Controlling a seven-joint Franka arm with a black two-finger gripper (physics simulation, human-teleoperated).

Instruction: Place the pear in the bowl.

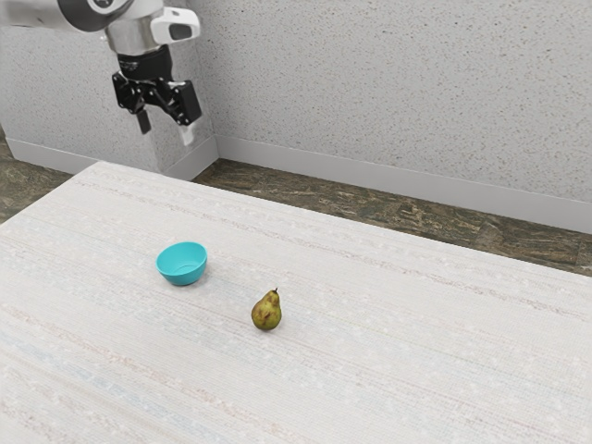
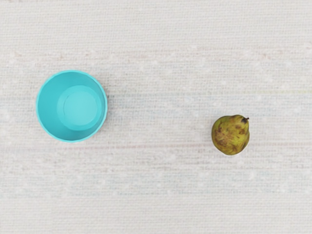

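As it stands upright, the pear (image 2: 230, 135) looks green with brown blotches.

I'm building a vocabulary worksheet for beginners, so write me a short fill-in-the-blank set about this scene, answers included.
The fruit on the table is a ____.
The bowl is not full but ____.
The pincer, above the tabletop's level, is not shut but ____.

Missing words: pear; empty; open.
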